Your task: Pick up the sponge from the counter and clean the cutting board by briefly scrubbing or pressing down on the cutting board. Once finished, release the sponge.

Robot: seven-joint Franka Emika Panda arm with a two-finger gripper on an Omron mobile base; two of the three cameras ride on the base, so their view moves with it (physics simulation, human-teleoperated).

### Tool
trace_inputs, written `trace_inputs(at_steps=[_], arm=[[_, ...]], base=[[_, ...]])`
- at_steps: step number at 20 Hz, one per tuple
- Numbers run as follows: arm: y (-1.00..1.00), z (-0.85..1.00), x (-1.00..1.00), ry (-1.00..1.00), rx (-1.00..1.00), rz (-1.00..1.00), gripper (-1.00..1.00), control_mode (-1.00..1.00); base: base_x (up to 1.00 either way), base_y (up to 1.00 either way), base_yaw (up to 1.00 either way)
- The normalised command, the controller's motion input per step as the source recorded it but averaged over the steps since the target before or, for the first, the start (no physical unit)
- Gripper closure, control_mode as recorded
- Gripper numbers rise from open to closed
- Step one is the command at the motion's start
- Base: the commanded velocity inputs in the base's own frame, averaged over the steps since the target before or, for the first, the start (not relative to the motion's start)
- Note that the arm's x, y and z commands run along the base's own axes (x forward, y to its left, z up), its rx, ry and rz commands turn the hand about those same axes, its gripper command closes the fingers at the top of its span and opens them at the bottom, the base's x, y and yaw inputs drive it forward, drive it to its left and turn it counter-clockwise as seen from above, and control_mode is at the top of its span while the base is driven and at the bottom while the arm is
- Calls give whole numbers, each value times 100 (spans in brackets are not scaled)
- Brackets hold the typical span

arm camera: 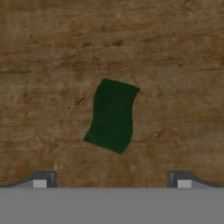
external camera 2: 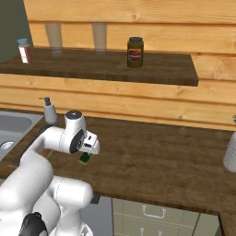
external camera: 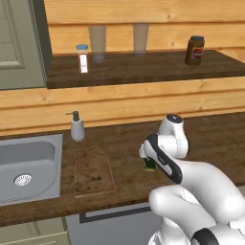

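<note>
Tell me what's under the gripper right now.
Below the open gripper the green sponge lies flat on the counter, with bare wood all round it. The sponge's underside is hidden.

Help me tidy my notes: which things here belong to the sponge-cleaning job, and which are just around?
Job: sponge, cutting board, counter, open gripper.
Around: sink, soap dispenser, brown jar, two glasses, small bottle.
</note>
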Motion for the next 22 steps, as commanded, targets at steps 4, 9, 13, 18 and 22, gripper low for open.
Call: trace_inputs(at_steps=[4, 9, 13, 18, 22], arm=[[0, -21, 30, 0, 0, -7, -100, -100], [0, -32, 16, 0, 0, -2, -100, -100], [0, -34, 8, 0, 0, 0, -100, -100], [1, -27, 14, 0, 0, 0, -100, -100], [3, -29, 11, 0, 0, 0, -100, -100]], base=[[0, 0, 0], [0, 0, 0], [0, 0, 0], [0, 0, 0], [0, 0, 0]])
